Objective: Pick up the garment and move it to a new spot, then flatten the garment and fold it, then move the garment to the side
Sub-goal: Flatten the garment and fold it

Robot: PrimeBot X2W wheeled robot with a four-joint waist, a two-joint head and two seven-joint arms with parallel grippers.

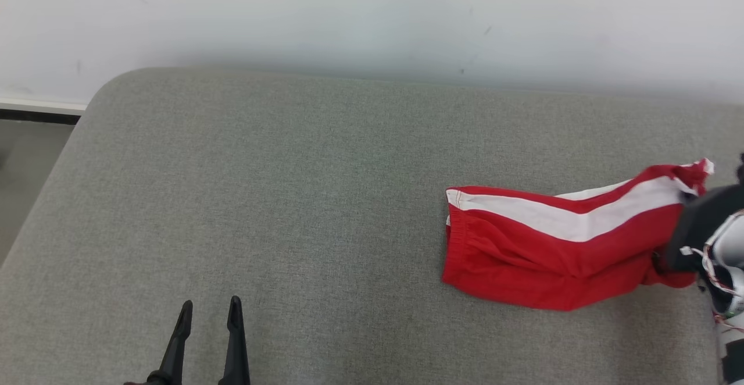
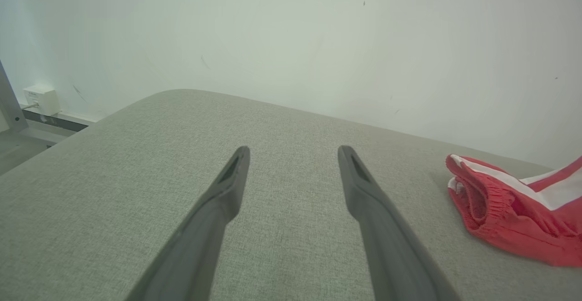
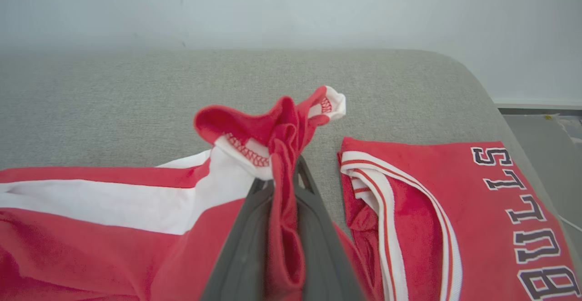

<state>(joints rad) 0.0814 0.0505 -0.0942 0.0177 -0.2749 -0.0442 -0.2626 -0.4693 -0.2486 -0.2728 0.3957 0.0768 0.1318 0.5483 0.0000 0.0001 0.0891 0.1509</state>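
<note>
We take the garment (image 1: 540,245), red shorts with a white stripe, as reference. The grey worktop (image 1: 290,199) carries it and extends far to its left. A lettered red jersey (image 3: 477,214) lies just beyond its gripped end, obstructing placement there. The right gripper (image 3: 285,173) has its jaws clamped on the bunched hem, already lifting it, we judge. The left gripper (image 1: 210,309), jaws apart, hovers well left.

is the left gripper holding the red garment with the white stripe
No, the left gripper is open and empty over the grey fabric surface, and the red white-striped garment lies apart from it.
</note>
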